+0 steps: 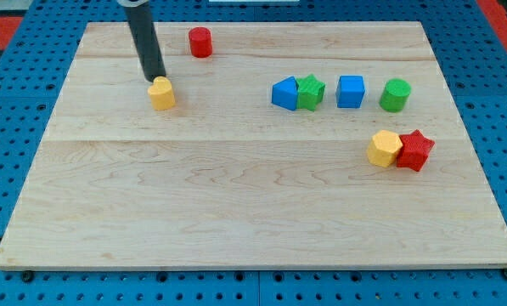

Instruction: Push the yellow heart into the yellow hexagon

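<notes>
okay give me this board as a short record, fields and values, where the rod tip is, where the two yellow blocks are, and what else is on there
my tip: touching the yellow heart's upper left edge
yellow heart: view's upper left, apart from other blocks
yellow hexagon: view's right, touching the red star on its right
heart to hexagon: far apart, hexagon lies to the right and slightly lower
row above hexagon: blue triangle-like block touching green star, blue cube, green cylinder
red cylinder: near the top edge
</notes>
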Controlling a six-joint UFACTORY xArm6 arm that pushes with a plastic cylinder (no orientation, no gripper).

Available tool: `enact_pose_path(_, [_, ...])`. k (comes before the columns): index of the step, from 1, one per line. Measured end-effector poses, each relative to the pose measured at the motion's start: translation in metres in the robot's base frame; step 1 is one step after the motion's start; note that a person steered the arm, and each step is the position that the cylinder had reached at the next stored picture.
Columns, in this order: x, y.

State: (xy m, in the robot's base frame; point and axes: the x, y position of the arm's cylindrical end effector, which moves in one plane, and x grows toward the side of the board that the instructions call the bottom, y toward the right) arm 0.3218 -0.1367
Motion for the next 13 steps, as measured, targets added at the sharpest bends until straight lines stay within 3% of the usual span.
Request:
enact_pose_path(1, [0.047, 0.008])
enact_pose_path(3, [0.078, -0.081])
enact_pose_path(4, [0.100, -0.048])
enact_pose_path(7, [0.104, 0.087])
enact_pose_path(10, [0.152, 0.097])
enact_pose_path(12, [0.172, 0.070])
enact_pose_path(13, [0.165, 0.105])
